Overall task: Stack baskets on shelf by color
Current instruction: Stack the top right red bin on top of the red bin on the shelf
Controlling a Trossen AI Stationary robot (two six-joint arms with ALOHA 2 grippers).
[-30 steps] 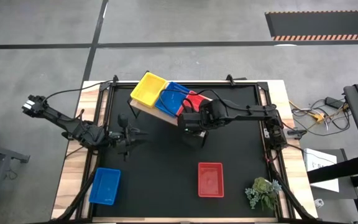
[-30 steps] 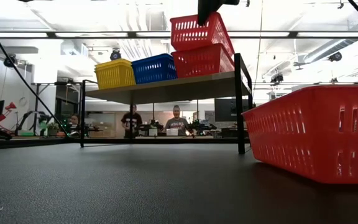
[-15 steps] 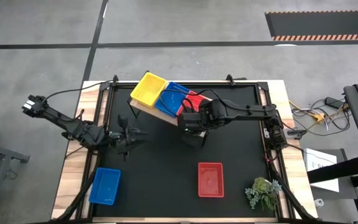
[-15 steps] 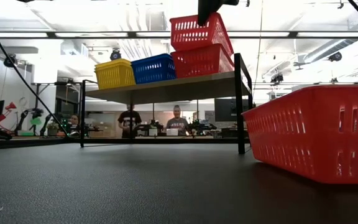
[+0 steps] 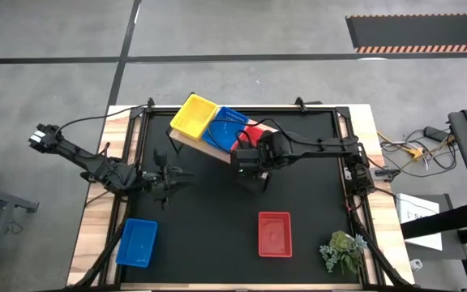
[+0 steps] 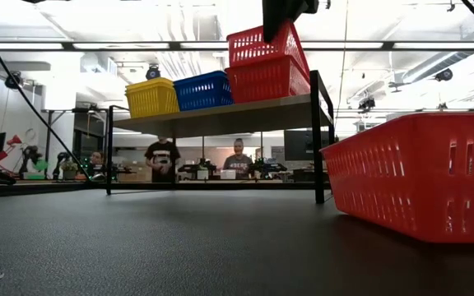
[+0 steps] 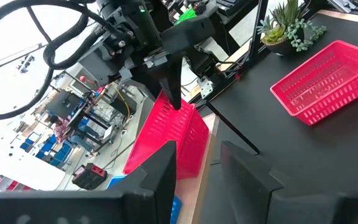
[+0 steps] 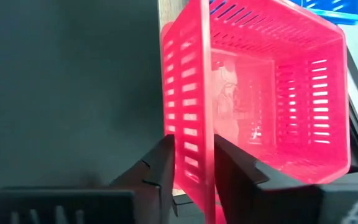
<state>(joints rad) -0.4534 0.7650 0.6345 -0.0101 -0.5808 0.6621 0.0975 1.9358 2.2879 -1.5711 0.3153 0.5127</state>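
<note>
The shelf [image 6: 220, 116] stands at the table's far side and bears a yellow stack [image 6: 151, 97], a blue stack [image 6: 203, 90] and a red basket [image 6: 263, 82]. My right gripper [image 8: 192, 149] is shut on another red basket [image 6: 262, 43] above the shelf's red one; it also shows in the high view [image 5: 248, 157]. My left gripper [image 7: 197, 168] is open and empty at the table's left middle [image 5: 167, 178]. One blue basket [image 5: 137, 242] and one red basket [image 5: 275, 234] rest bottom-down on the table near the front. My right gripper pinches one side wall of the red basket at its rim [image 8: 190, 127], one finger [image 8: 232, 165] inside the basket and one [image 8: 161, 165] outside. The fingers come from above, pointing down. The basket hangs tilted, its lower part sunk into the red basket on the shelf [image 6: 257, 64].
A small potted plant [image 5: 343, 251] stands at the table's near right corner. Cables run along the left and right edges. People sit in the room behind the table [image 6: 163, 156]. The black tabletop [image 5: 217, 211] is bare between the shelf and the two loose baskets.
My right gripper has gone down toward the shelf with the red basket. The basket, which hung tilted above the shelf's red one, now sits lower and is partly nested in it.
</note>
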